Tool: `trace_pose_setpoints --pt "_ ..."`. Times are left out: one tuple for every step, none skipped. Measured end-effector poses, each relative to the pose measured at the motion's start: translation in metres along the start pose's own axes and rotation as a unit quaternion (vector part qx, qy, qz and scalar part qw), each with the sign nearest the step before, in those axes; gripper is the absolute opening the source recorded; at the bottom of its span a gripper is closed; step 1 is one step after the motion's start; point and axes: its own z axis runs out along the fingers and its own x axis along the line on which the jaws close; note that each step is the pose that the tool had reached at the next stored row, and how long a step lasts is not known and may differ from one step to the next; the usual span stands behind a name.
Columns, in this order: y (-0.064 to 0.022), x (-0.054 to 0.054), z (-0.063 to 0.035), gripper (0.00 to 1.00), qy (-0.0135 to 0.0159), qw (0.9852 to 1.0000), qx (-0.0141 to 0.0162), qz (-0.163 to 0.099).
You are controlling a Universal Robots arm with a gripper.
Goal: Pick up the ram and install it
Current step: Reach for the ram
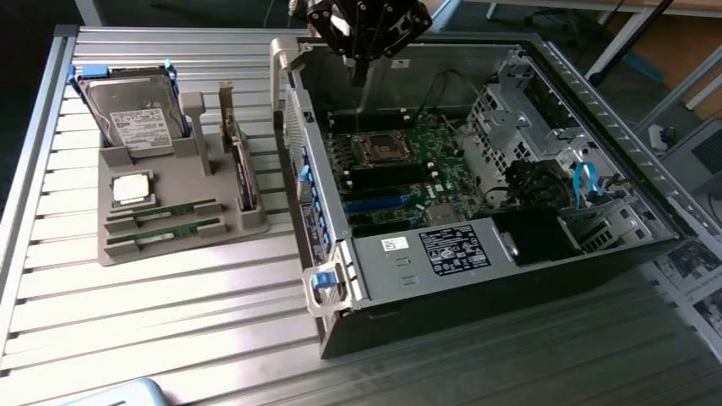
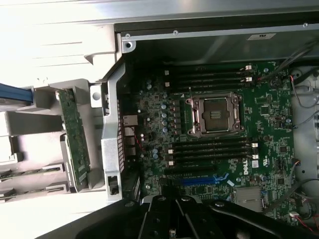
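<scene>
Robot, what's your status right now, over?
Gripper above the open computer case. Both ram sticks lie in the gray holder, untouched. Motherboard slots bare, nothing blocking.

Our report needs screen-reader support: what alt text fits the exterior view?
The gripper hangs over the open computer case. On the exterior view's left, a grey tray holds two ram sticks, a hard drive and a CPU chip.

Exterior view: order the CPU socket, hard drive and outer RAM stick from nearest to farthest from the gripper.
1. CPU socket, inside the case, under the gripper.
2. Hard drive, standing at the tray's far end.
3. Outer RAM stick, tray's near edge.
</scene>
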Motion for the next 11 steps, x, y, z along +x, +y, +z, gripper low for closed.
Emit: trace_pose_setpoints --pt "-0.0001 0.0018 -0.0001 0.11 0.0000 1.0000 0.0000 0.000" --pt "-0.0002 0.0027 -0.0001 0.11 0.0000 1.0000 0.0000 0.000" --pt "-0.0003 0.0037 -0.0001 0.11 0.0000 1.0000 0.0000 0.000" --pt "-0.0003 0.0048 -0.0001 0.11 0.0000 1.0000 0.0000 0.000" --pt "-0.0004 0.0056 -0.0002 0.11 0.0000 1.0000 0.0000 0.000" --pt "-0.0005 0.0063 -0.0002 0.11 0.0000 1.0000 0.0000 0.000" --pt "-0.0005 0.0071 -0.0002 0.11 0.0000 1.0000 0.0000 0.000" --pt "-0.0006 0.0078 -0.0002 0.11 0.0000 1.0000 0.0000 0.000" --pt "-0.0006 0.0085 -0.0002 0.11 0.0000 1.0000 0.0000 0.000" --pt "-0.0007 0.0095 -0.0002 0.11 0.0000 1.0000 0.0000 0.000" --pt "-0.0008 0.0103 -0.0003 0.11 0.0000 1.0000 0.0000 0.000"
